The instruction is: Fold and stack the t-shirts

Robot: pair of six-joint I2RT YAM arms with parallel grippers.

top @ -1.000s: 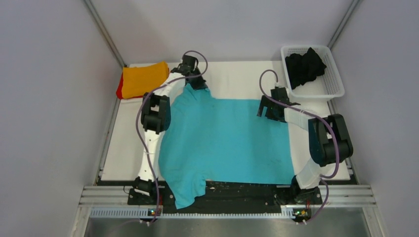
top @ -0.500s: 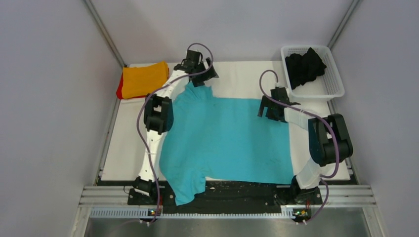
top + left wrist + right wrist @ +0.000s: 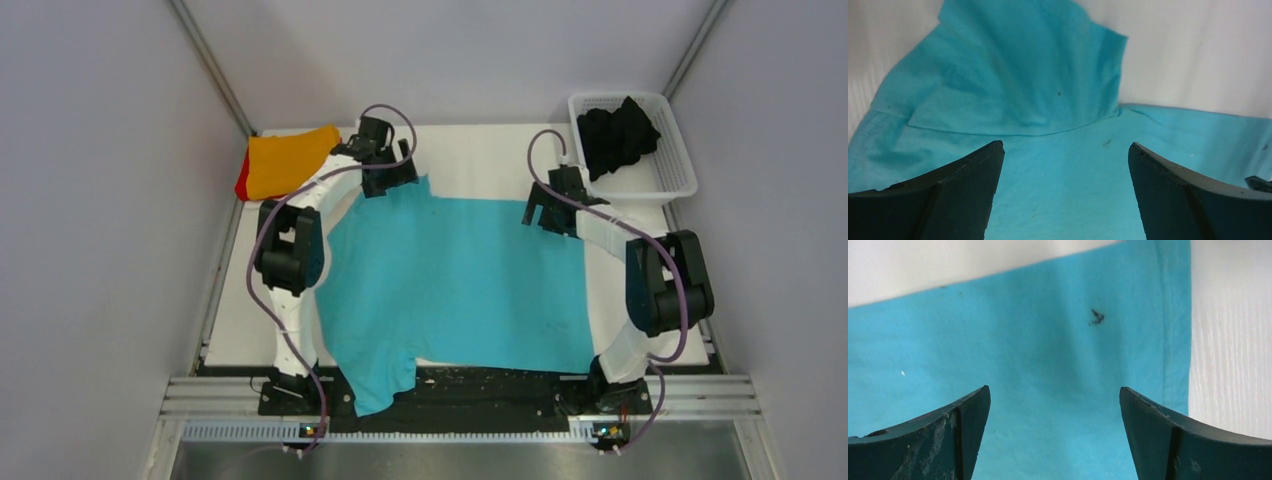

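turquoise short-sleeved cloth t-shirt point(image 3: 460, 285): spread flat on white table point(image 3: 480, 160), central. left gripper point(image 3: 1065, 148): fingers parted, holding nothing, over the shirt's far-left sleeve fold. right gripper point(image 3: 1054, 390): fingers parted, empty, over its far-right hem edge. folded orange cloth t-shirt point(image 3: 292, 160): far-left corner, well apart.

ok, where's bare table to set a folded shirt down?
Bare white table along the far edge, between left gripper and white mesh basket. Also left of the turquoise cloth t-shirt. Right arm crowds the right side.
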